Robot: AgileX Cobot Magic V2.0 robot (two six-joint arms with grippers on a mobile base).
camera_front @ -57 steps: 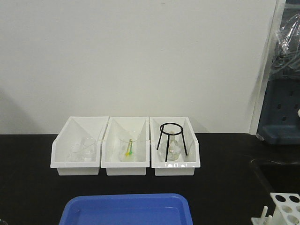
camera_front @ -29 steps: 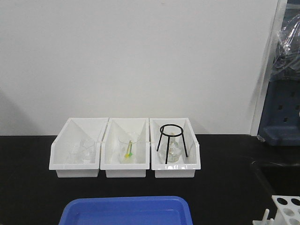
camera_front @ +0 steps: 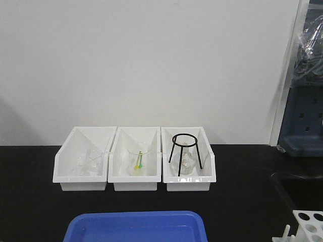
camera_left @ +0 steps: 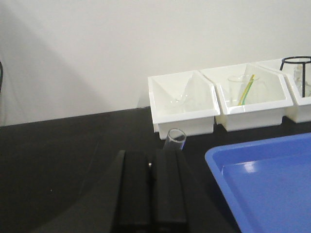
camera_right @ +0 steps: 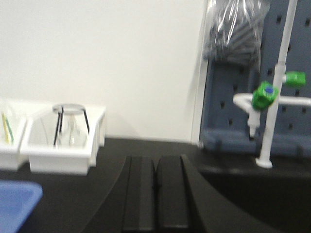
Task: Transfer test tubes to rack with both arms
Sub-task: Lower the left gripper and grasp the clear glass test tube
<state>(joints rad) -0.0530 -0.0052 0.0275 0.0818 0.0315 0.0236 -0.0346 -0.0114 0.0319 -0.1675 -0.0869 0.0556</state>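
Exterior front-facing view: a black desk (camera_front: pixel 30 201) in front of a plain white wall.
Bins: three white plastic bins (camera_front: pixel 137 182) stand in a row at the far side of the desk, touching side by side.
Right bin: a black wire tripod (camera_front: pixel 185 154) stands upright over a clear glass flask (camera_front: pixel 186 162).
Middle bin: a wide clear beaker (camera_front: pixel 139 156) with a yellow-green stick inside.
Tray: a blue plastic tray (camera_front: pixel 136 216) lies at the near edge, in front of the bins.
Rack: the small white plastic rack with round holes (camera_front: pixel 308 224) sits at the near right corner, cut off by the frame and well apart from the bins.
Left wrist-mounted view: the black left end effector (camera_left: pixel 150 154) is above the desk, left of the tray.
Left state: clenched, with only a thin slit between the fingers.
Tube: a slim clear glass test tube (camera_left: pixel 175 140) shows just past the fingertips, with its open mouth toward the bins. Whether it is pinched cannot be told.
Right wrist-mounted view: the black right end effector (camera_right: pixel 155 159) is above the desk, with the tripod bin far to its left.
Right state: clenched, with nothing visible between the fingers.
Far right: a white lab stand with a green clamp (camera_right: pixel 266 94) stands before a grey-blue pegboard.
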